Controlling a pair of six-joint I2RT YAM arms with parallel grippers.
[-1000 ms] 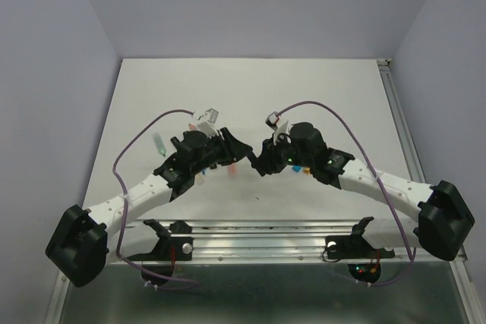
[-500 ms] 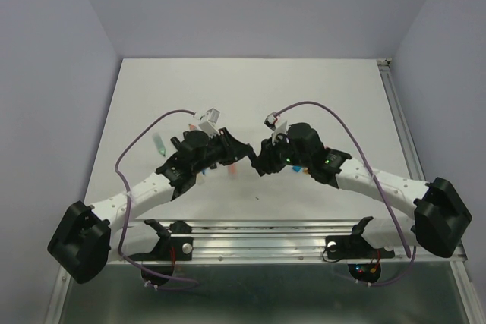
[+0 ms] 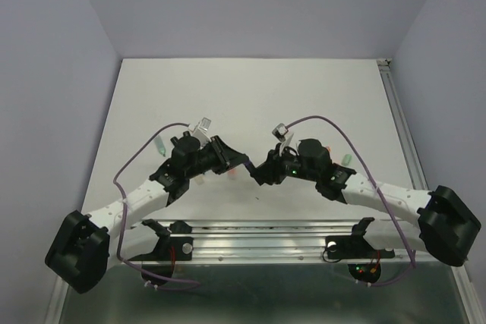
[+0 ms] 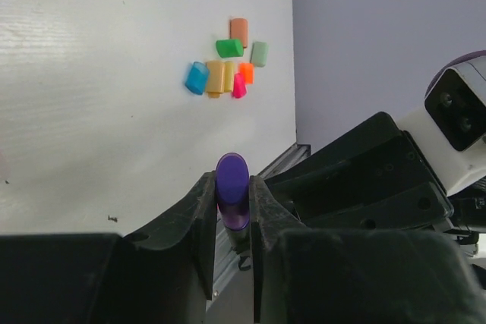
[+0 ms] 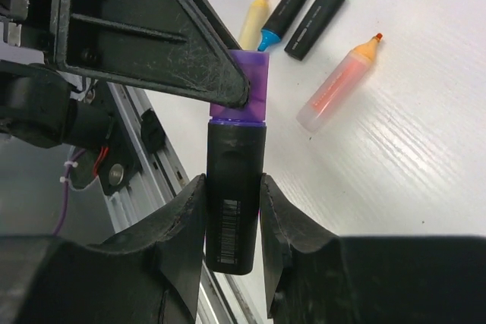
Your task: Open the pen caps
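one purple cap (image 4: 231, 178) | stubby, glossy, rounded end | seated on black barrel (image 5: 234, 187)

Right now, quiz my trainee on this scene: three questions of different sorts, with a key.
1. True or false: the purple cap is off its barrel.
2. The left hand grips: A the cap, B the barrel, C nothing.
3. What colour is the barrel in the right hand?
Key: 1 false; 2 A; 3 black.
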